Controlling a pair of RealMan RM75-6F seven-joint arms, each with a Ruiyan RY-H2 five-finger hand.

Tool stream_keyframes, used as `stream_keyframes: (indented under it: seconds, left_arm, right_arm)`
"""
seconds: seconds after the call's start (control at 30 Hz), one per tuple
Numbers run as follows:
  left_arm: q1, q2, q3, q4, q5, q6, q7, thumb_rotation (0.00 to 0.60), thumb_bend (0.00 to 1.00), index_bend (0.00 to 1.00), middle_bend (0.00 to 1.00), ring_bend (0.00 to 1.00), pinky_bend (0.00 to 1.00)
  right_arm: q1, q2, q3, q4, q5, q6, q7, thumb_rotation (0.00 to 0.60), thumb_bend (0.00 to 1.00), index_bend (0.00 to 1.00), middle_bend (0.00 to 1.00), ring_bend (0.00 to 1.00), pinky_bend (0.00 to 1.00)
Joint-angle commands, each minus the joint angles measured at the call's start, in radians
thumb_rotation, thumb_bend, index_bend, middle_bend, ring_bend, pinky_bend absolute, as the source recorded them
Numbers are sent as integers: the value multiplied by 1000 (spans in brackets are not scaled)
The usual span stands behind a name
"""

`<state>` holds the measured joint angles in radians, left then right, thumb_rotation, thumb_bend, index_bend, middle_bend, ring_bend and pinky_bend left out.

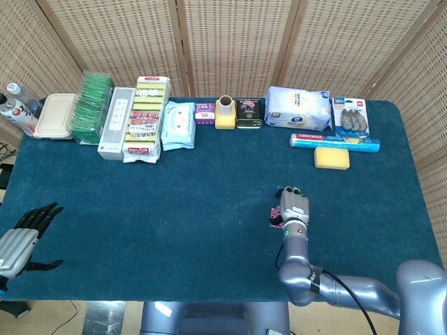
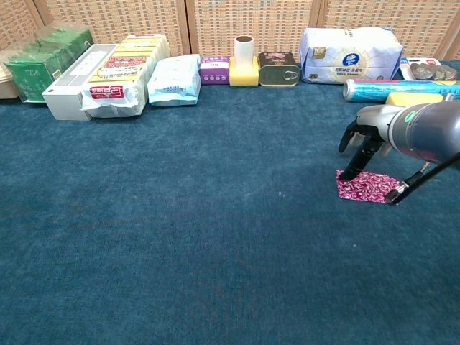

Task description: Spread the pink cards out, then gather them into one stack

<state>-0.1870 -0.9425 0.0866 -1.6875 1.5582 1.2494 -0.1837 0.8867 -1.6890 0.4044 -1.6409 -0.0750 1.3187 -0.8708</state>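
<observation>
The pink cards [image 2: 367, 187] lie flat on the blue table [image 2: 180, 237] right of centre, in one compact pile, not yet fanned, its long axis running roughly left to right in the chest view. The right hand [image 2: 363, 140] stands over the pile's far-left end, one fingertip [image 2: 348, 175] pointing down at or onto that corner; whether it truly presses the top card I cannot tell. It grasps nothing, its fingers hanging down and partly curled rather than clenched. So the rest of the pile stretches away to the right of that fingertip, and a spreading stroke would likely have to drag along that axis. The left hand [image 1: 24, 234] rests far off at the table's left edge, released with fingers apart, so the right hand is plainly the nearer.
</observation>
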Motion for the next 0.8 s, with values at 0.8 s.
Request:
stream_keyframes:
  seconds: [0.8]
  left_arm:
    - [-1, -2, -6, -2, -13, -5, 5, 600, 33, 0, 0, 0, 35]
  right_arm:
    - [-57, 1, -60, 34, -201, -45, 92, 600, 287, 190, 127, 86, 183]
